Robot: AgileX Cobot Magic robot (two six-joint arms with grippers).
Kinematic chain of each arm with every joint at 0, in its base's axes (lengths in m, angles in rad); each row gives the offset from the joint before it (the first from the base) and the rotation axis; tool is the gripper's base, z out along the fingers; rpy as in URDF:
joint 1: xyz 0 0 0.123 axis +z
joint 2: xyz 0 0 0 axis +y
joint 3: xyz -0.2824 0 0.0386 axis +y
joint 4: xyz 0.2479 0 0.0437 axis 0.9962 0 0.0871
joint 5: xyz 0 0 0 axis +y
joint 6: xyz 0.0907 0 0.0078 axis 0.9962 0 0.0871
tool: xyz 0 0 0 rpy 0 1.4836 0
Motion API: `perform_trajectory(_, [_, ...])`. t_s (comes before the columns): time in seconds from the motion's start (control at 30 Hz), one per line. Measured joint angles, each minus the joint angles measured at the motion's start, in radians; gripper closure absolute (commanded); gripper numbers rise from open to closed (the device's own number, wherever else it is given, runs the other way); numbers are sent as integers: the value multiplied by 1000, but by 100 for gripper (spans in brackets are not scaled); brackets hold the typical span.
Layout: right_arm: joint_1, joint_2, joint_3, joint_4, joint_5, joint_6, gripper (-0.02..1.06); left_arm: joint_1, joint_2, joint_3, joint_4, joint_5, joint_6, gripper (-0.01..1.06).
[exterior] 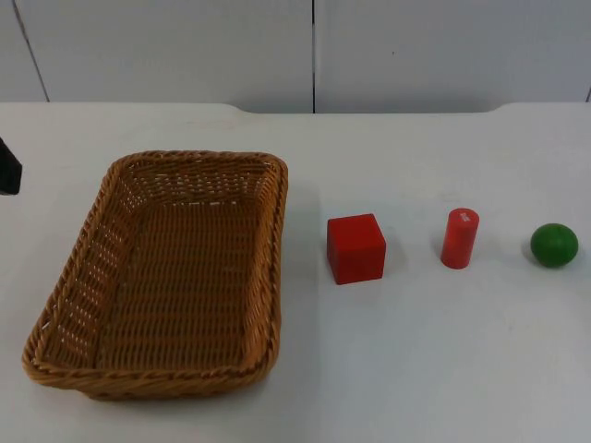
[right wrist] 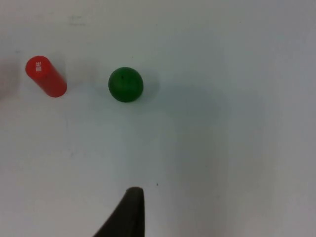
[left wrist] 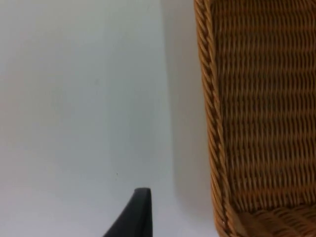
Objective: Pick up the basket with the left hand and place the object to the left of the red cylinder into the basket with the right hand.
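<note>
The woven basket (exterior: 166, 277), light and stiff, stands nearest; its left rim suits the left gripper (exterior: 9, 168), whose finger state I cannot tell. The red cube (exterior: 355, 247), rigid, left of the red cylinder (exterior: 459, 238), offers flat sides; the right gripper (right wrist: 129, 212) hangs above the table (exterior: 443, 351), finger state unclear.

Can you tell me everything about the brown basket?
The basket is a shallow rectangle with rounded corners, woven from what looks like tan-brown wicker, with a thick braided rim. It sits flat and upright on the white table, slightly turned, with nothing inside. The red cube stands apart to its right. Nothing grips it; the left gripper's fingertip is beside its outer wall.
</note>
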Motion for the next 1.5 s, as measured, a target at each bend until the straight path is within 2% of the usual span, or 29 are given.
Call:
perform_trajectory(0.3, [0,0,0,8,0,0,0,0,240,-186,-10,11,30,0])
perform_trajectory(0.43, [0,0,0,8,0,0,0,0,429,-305,-16,33,68,0])
perform_trajectory(0.6, [0,0,0,8,0,0,0,0,599,-393,-27,38,88,0])
perform_trajectory(0.77, [0,0,0,8,0,0,0,-11,695,-427,-45,38,115,0])
perform_trajectory(1.0, [0,0,0,0,-11,0,0,-83,856,-464,-74,34,133,0])
perform_trajectory(1.07, [0,0,0,0,-11,0,0,-85,875,-464,-79,34,134,6])
perform_trajectory(1.1, [0,0,0,0,-11,0,0,-86,891,-464,-85,34,137,6])
perform_trajectory(1.17, [0,0,0,0,-11,0,0,-86,907,-464,-87,32,137,21])
perform_trajectory(1.23, [0,0,0,0,-13,0,0,-86,907,-464,-89,30,137,41])
perform_trajectory(1.27, [0,0,0,0,-13,0,0,-86,907,-464,-89,28,137,41])
perform_trajectory(1.4, [0,0,0,0,-13,0,0,-86,907,-465,-93,21,134,88])
perform_trajectory(1.43, [0,0,0,0,-15,0,0,-86,907,-465,-93,21,129,88])
perform_trajectory(1.47, [0,0,0,0,-17,0,0,-86,907,-465,-98,21,121,104])
perform_trajectory(1.5, [0,0,0,0,-19,0,0,-86,907,-467,-119,17,107,105])
